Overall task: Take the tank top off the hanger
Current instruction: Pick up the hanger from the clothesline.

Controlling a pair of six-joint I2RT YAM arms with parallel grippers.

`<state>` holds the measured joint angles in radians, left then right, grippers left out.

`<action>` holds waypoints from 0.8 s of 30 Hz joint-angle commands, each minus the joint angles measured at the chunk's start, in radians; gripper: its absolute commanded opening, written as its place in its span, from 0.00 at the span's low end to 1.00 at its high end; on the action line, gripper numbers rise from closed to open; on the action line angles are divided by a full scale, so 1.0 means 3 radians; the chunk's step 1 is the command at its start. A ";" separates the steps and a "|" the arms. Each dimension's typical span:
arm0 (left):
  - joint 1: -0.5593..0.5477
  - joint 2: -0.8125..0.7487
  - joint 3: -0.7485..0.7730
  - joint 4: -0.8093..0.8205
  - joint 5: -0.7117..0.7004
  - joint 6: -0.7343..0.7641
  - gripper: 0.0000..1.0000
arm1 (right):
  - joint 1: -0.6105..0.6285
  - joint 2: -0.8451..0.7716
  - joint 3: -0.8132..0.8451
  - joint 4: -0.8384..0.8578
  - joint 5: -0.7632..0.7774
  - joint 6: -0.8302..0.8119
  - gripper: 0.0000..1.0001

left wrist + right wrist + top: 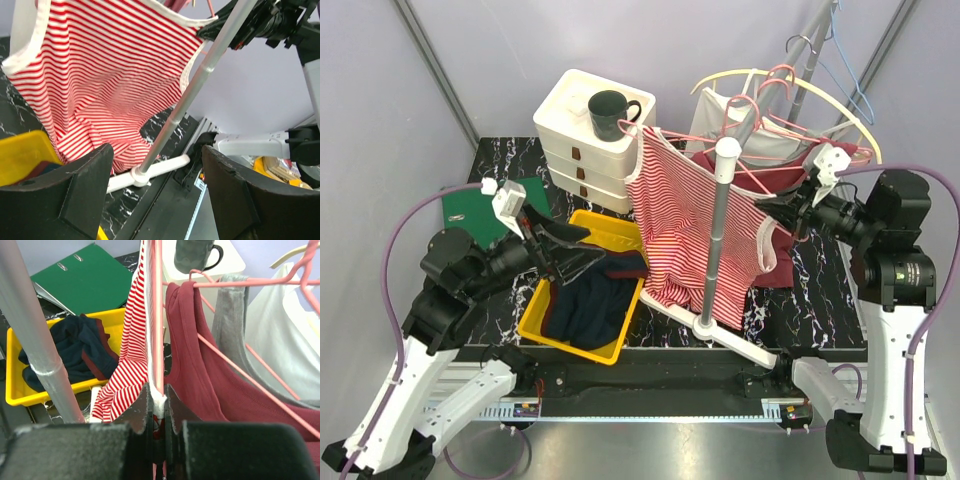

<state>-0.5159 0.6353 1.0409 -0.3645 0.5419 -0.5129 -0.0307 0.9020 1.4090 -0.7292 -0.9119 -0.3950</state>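
1. Tank top (pixel 685 230), striped, hangs lengthwise-down on pink hanger (pixel 159 315) against the rack pole (pixel 718 240).
2. Right tool (pixel 158 397), right of the pole, is nearer and pinches its white trim.
3. Left tool (pixel 157 154), left of the pole, gapes empty.

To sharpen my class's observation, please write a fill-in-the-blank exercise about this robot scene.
The tank top has red and ___ stripes.
A black ___ stands on the white drawers.
The folder beside the drawers is ___.
The right arm has its jaws ___ on the tank top's trim.
Missing words: white, mug, green, shut.
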 commanded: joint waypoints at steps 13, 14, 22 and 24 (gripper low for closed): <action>0.0002 0.0352 0.0493 0.0325 -0.0405 -0.0070 0.75 | 0.0020 0.0108 0.0248 0.0319 -0.0330 0.0483 0.00; 0.0007 0.0438 0.0524 0.0325 -0.0446 -0.0070 0.74 | 0.0021 0.0092 0.0202 0.0334 -0.0340 0.0514 0.00; -0.0380 0.0985 0.0871 0.0320 -0.0839 0.0042 0.71 | 0.0021 -0.0225 -0.0330 0.0472 -0.0258 0.0651 0.00; -0.0616 0.1230 0.1090 0.0224 -0.1314 0.0205 0.70 | 0.0021 -0.0281 -0.0401 0.0523 -0.0238 0.0703 0.00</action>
<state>-0.5926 0.9051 1.2587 -0.3092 0.3450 -0.5232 -0.0307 0.8589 1.3155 -0.6708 -0.9806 -0.2348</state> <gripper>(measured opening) 0.710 0.066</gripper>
